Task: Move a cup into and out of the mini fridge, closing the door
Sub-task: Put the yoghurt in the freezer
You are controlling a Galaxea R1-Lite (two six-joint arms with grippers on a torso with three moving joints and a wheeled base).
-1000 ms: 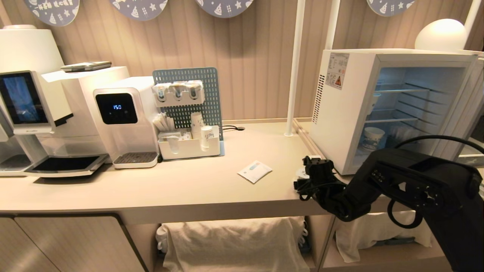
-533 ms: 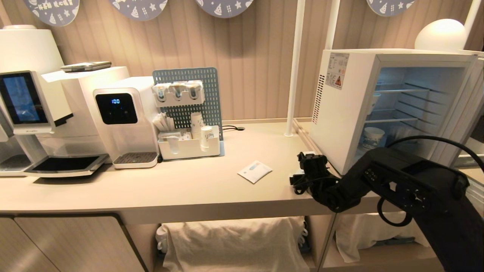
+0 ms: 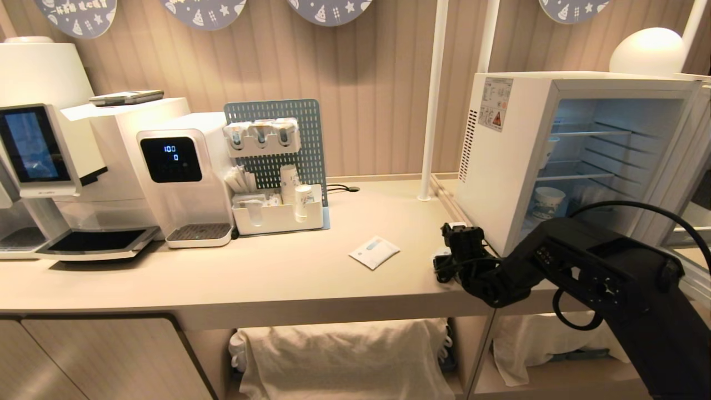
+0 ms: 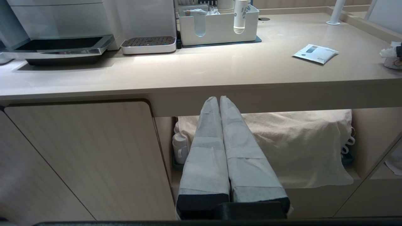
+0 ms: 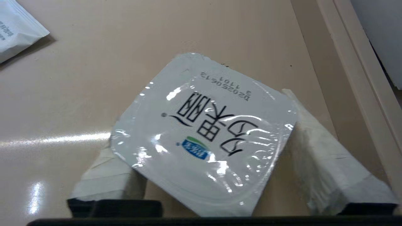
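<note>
Cup point(image 5: 204, 135): one small white cup with a squarish glossy foil lid, printed with dark characters, a date code and a small blue-green logo. It stands on the counter point(image 3: 278, 272) just beside the open mini fridge point(image 3: 511, 166), its side all but hidden in the head view. One right gripper point(image 3: 452, 250) reaches down over it, its two taped fingers point(image 5: 317, 147) spread either side of the lid; whether they touch the cup is hard to say. One left gripper point(image 4: 220, 103) hangs below the counter edge, fingers pressed together, empty. Inside the fridge, one paper cup point(image 3: 549, 201) shows on the floor. One sachet point(image 3: 374, 251) lies on the counter.
</note>
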